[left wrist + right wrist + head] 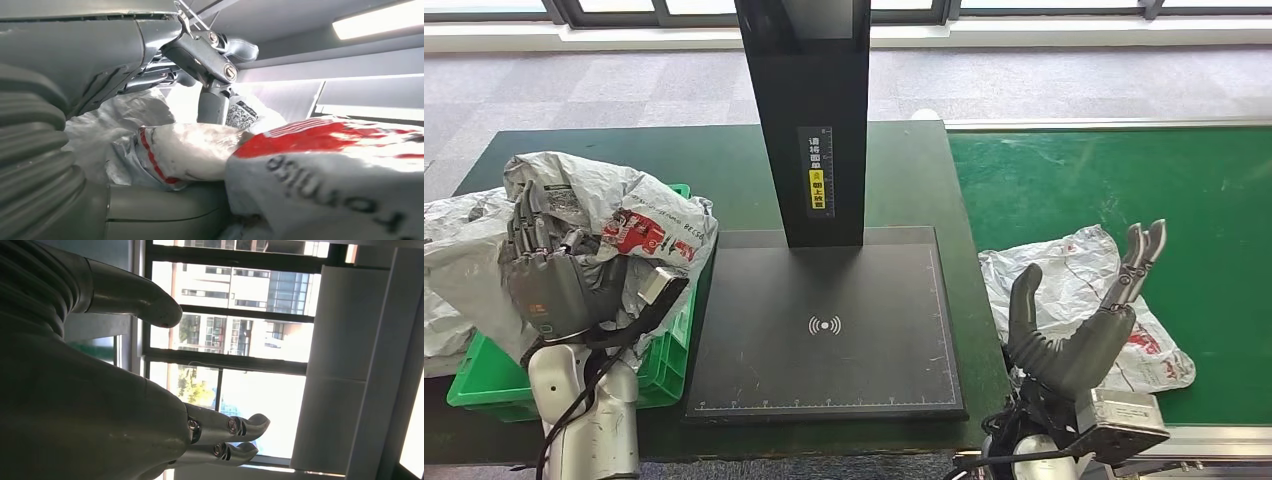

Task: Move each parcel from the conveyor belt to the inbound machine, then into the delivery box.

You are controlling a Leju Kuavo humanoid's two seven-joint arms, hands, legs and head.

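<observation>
L hand (549, 270) grips grey parcel (639, 225) (over green box (664, 360)).

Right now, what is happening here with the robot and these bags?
The robot's left hand holds a grey parcel over the green delivery box, left of the black inbound machine. Its right hand is open, fingers spread, above another parcel lying on the green conveyor belt. The machine's plate holds nothing.
</observation>
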